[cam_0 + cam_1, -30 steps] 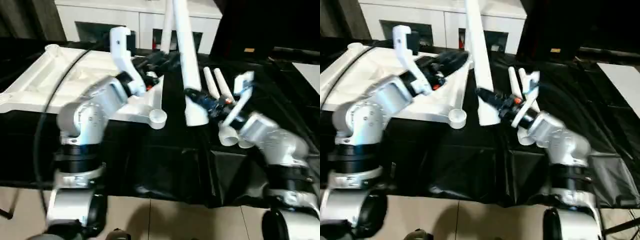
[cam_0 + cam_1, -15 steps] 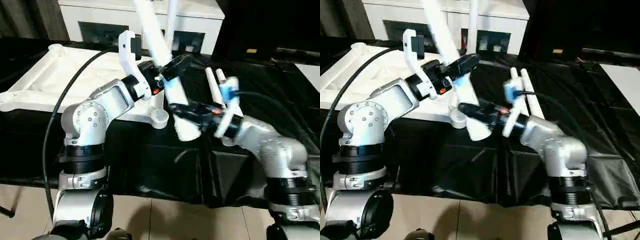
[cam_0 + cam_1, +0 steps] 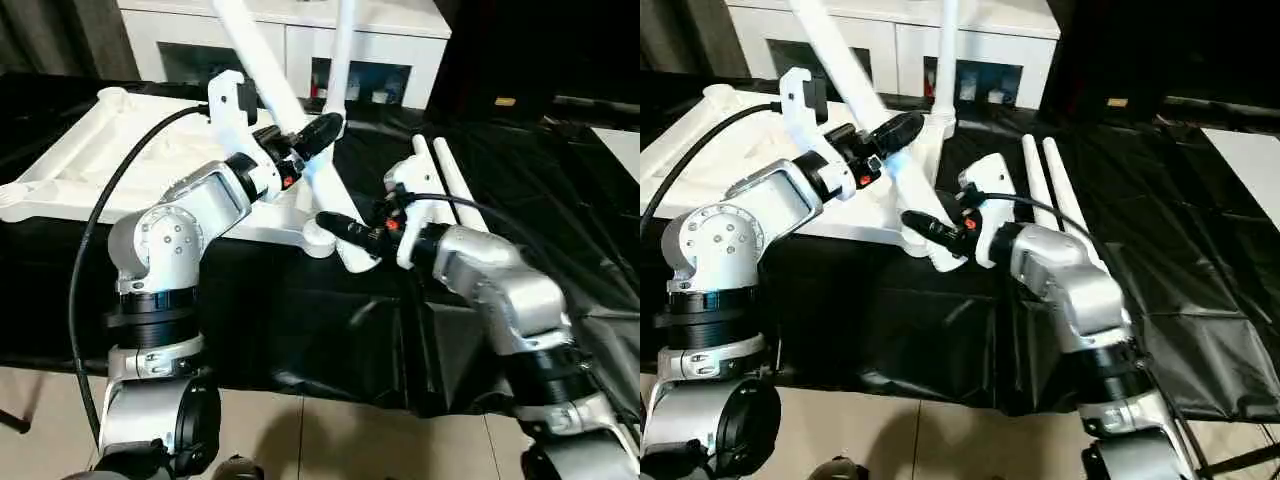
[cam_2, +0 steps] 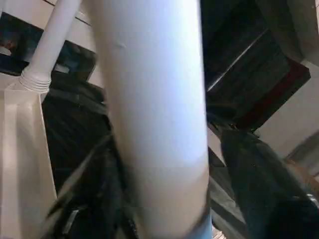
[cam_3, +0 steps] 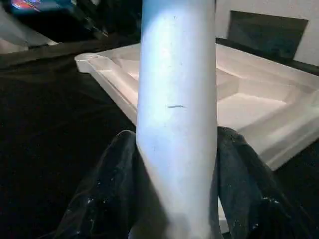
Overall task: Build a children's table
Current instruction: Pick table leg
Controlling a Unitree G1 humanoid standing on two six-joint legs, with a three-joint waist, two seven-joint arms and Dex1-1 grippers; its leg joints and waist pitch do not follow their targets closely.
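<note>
Head view: the right gripper (image 3: 345, 228) clamps the thick end of a tilted leg (image 3: 262, 62) beside the tabletop's (image 3: 130, 140) corner socket (image 3: 318, 236); the left gripper (image 3: 312, 132) straddles it midway, grip uncertain. Four legs: one held, one upright (image 3: 343, 45), two lying (image 3: 452, 180). Wrist views: smooth, stiff, likely light tube, best gripped near its thick end.

head stereo downward, wrist views close

A lab-like test room: black-draped table (image 3: 330, 330), white glass-doored cabinet (image 3: 300, 40), tiled floor (image 3: 330, 440)
</note>
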